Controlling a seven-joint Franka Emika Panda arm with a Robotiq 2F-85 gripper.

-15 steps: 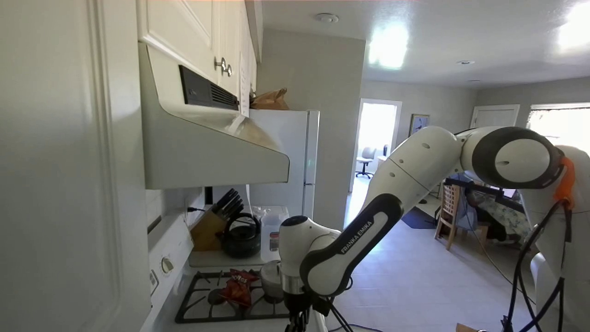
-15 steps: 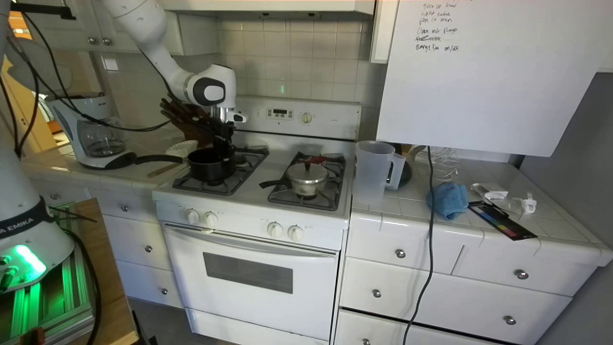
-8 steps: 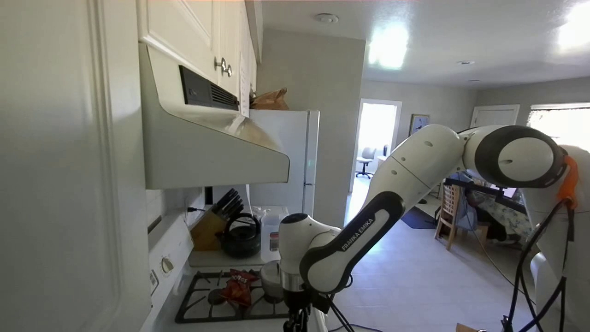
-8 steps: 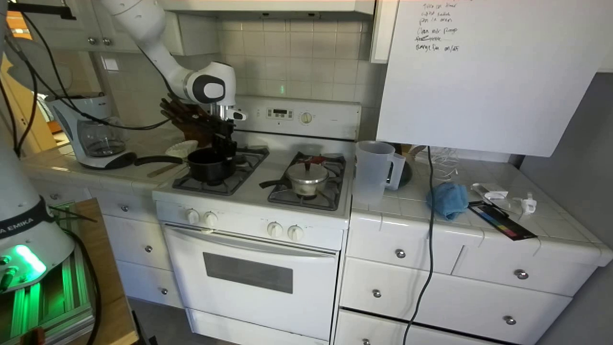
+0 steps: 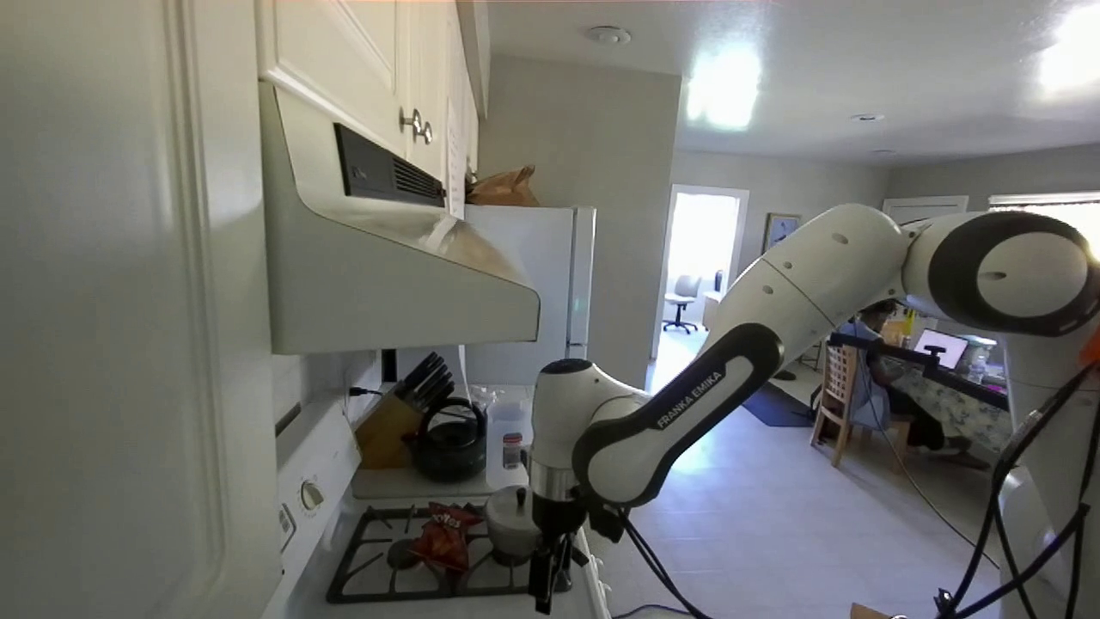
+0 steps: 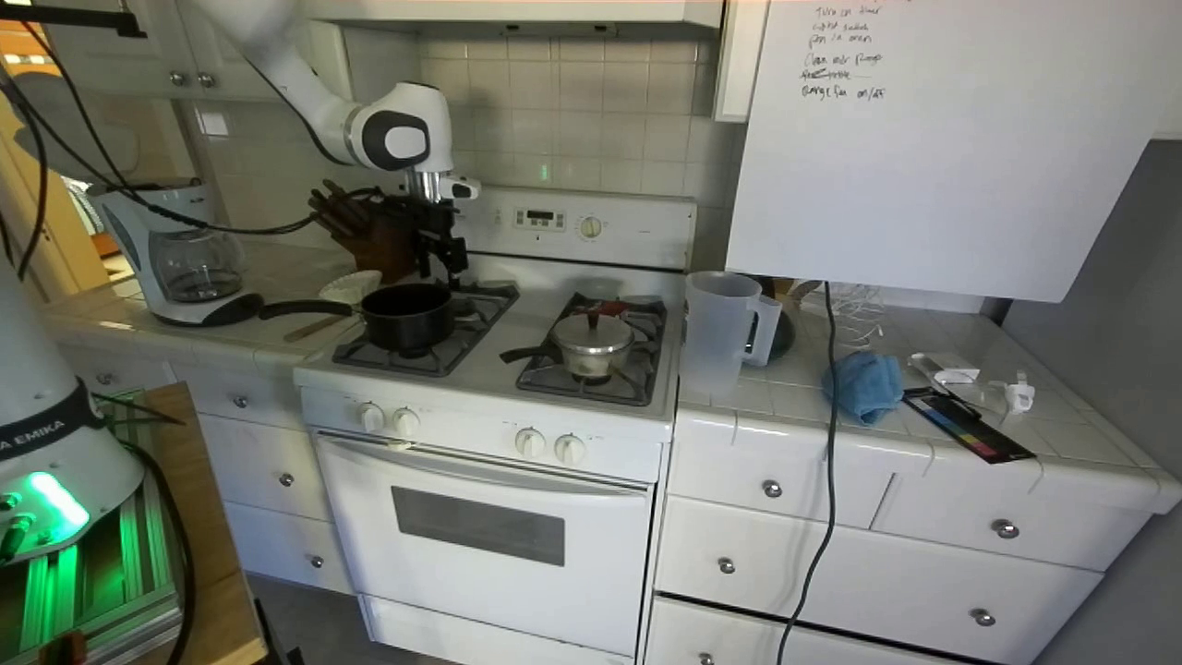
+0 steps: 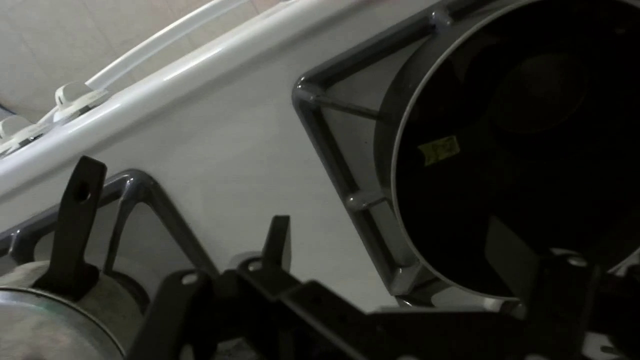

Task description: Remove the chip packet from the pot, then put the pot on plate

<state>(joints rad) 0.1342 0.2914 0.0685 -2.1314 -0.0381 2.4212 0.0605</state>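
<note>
The black pot [image 6: 407, 319] stands upright on the left burners, its handle toward the coffee maker. A red chip packet [image 5: 445, 537] with pale lettering lies on the right-hand grate, outside either pot. My gripper [image 6: 441, 268] hangs just above and behind the black pot's rim. In the wrist view the gripper [image 7: 389, 221] is open and holds nothing; one of its fingers [image 7: 515, 252] overlaps the dark inside of the pot. A small yellow patch [image 7: 440, 149] shows in there, too dim to identify. The plate is out of view.
A lidded silver pot [image 6: 592, 344] sits in front of the packet. A knife block [image 6: 379, 245] and white scalloped bowl [image 6: 351, 284] flank the black pot. A clear pitcher [image 6: 720, 323] stands right of the stove, and the range hood [image 5: 404, 284] juts out above.
My gripper has risen from the black pot's rim and its fingers have spread apart. The arm has lifted with it. Both pots and the red packet have stayed put.
</note>
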